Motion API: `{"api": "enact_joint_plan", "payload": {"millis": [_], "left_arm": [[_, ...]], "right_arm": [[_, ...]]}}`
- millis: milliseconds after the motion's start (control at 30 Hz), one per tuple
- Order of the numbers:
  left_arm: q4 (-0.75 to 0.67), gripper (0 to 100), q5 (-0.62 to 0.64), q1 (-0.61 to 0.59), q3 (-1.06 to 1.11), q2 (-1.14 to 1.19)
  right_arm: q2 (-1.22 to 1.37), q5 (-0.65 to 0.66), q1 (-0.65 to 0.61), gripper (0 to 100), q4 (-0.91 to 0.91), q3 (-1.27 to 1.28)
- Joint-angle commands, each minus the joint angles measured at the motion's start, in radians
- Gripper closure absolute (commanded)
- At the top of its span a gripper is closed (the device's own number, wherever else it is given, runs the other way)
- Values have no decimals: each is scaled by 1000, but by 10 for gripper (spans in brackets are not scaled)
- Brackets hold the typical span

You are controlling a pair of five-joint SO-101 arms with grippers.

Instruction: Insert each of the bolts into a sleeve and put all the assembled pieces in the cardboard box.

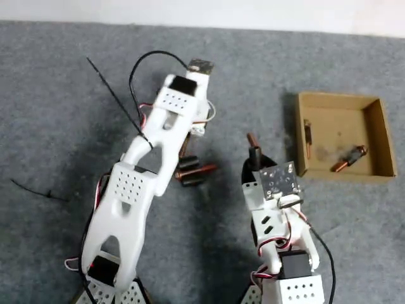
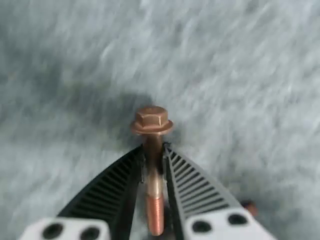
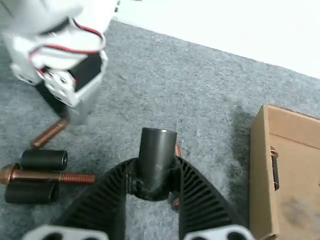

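Observation:
My left gripper (image 2: 153,150) is shut on the shank of a copper bolt (image 2: 152,122), held head-outward above the grey carpet. That bolt (image 3: 50,132) also hangs below the left arm's wrist. My right gripper (image 3: 156,167) is shut on a black sleeve (image 3: 157,145), upright with its open end up; in the high view the sleeve (image 1: 255,155) stands left of the cardboard box (image 1: 338,96). Another bolt (image 1: 251,138) lies just beyond it. Between the arms lie two black sleeves (image 3: 44,160) (image 3: 30,192) with a bolt (image 3: 47,176) between them.
The box holds two assembled pieces (image 1: 308,139) (image 1: 349,158). A black cable tie (image 1: 38,192) lies at the far left, and a longer one (image 1: 114,95) runs beside the left arm. Grey carpet covers the table up to a white wall at the back.

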Motion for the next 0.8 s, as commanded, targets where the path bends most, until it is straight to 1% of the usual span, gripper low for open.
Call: {"api": "enact_joint_plan", "payload": {"millis": [0,267,433,633,733,767], "left_arm": [[52,997,18,-10,-44,-122],[129,997,18,-12,-42,-234],[146,997,18,-10,-15,-291],[140,997,17,-10,163,-487],[132,997,17,-10,323,-624],[97,997,17,-10,387,-668]], "right_arm": [[-10,8,7,992,-38,94],[-10,8,-21,992,-38,94],[-10,8,-21,992,-38,94],[-10,8,-21,992,-38,94],[-10,8,-21,992,-38,94],[-10,8,-21,992,-38,94]]}}
